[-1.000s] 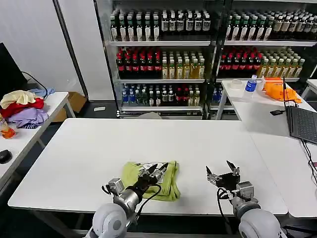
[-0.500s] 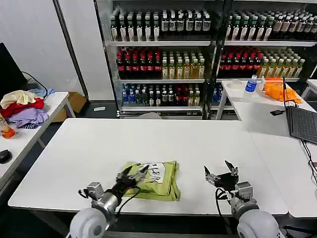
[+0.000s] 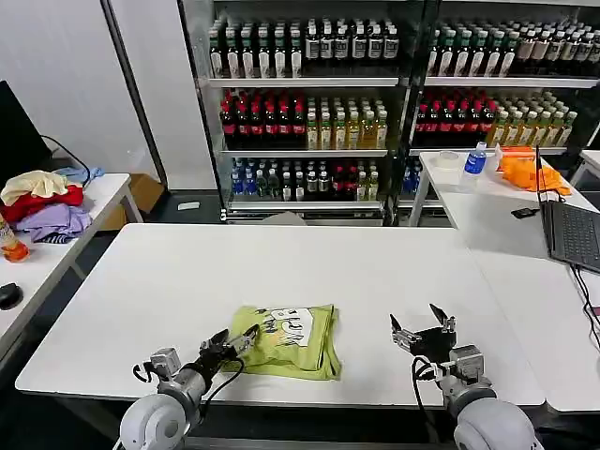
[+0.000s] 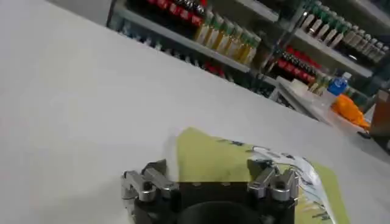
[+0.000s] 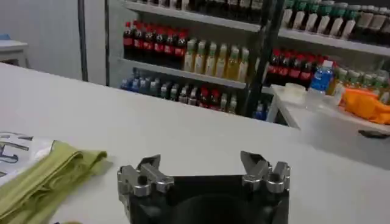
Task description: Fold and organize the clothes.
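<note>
T-shirt (image 3: 285, 338) folded, print side up, flat on the white table (image 3: 169, 291) near its front edge, slightly left of centre. Left gripper (image 3: 232, 340) fingers spread, holding nothing, just off the shirt's near-left corner. Right gripper (image 3: 421, 327) also spread and empty, above bare table right of the shirt, apart from it.

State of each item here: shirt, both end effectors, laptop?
Lime T-shirt: folded flat on the white table, print up, not held.
Left end effector: open, at the shirt's left edge.
Right end effector: open, empty, right of the shirt.
Laptop: open.
</note>
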